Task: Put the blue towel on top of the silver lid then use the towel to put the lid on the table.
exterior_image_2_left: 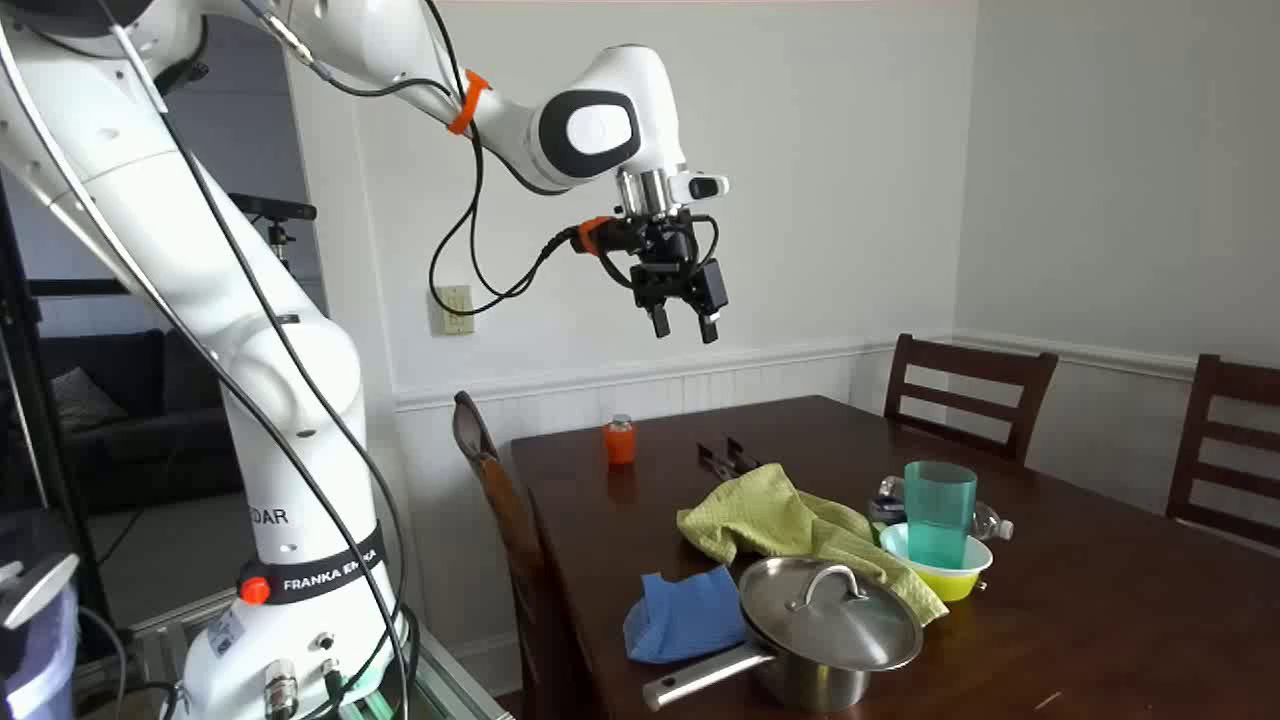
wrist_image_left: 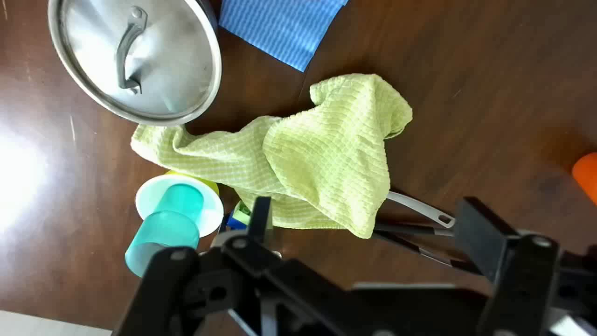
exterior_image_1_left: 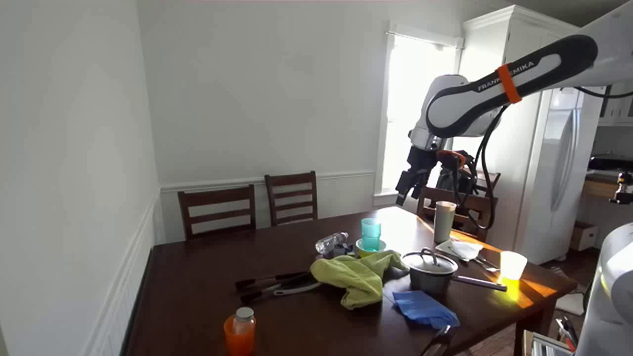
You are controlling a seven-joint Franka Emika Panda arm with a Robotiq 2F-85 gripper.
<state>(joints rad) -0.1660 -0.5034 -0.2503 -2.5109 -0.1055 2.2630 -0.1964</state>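
The blue towel (exterior_image_1_left: 425,309) lies folded on the dark table (exterior_image_1_left: 198,291) beside the pot; it also shows in the other views (exterior_image_2_left: 685,615) (wrist_image_left: 284,28). The round silver lid (exterior_image_2_left: 835,620) with its arched handle sits on the silver pot (exterior_image_2_left: 815,688); the lid shows in the wrist view (wrist_image_left: 172,56) at upper left and in an exterior view (exterior_image_1_left: 437,267). Towel and lid are apart in the wrist view. My gripper (exterior_image_2_left: 685,333) is open and empty, high above the table; its spread fingers show in the wrist view (wrist_image_left: 366,212) and in an exterior view (exterior_image_1_left: 408,195).
A crumpled green towel (wrist_image_left: 336,149) lies close to the pot, over some utensils (exterior_image_1_left: 277,284). A teal cup (exterior_image_2_left: 938,515) stands in a bowl (exterior_image_2_left: 950,585) beside a clear bottle (exterior_image_1_left: 331,242). The pot handle (exterior_image_2_left: 705,675) sticks out. An orange cup (exterior_image_1_left: 241,338) and tall cup (exterior_image_1_left: 444,220) stand farther off.
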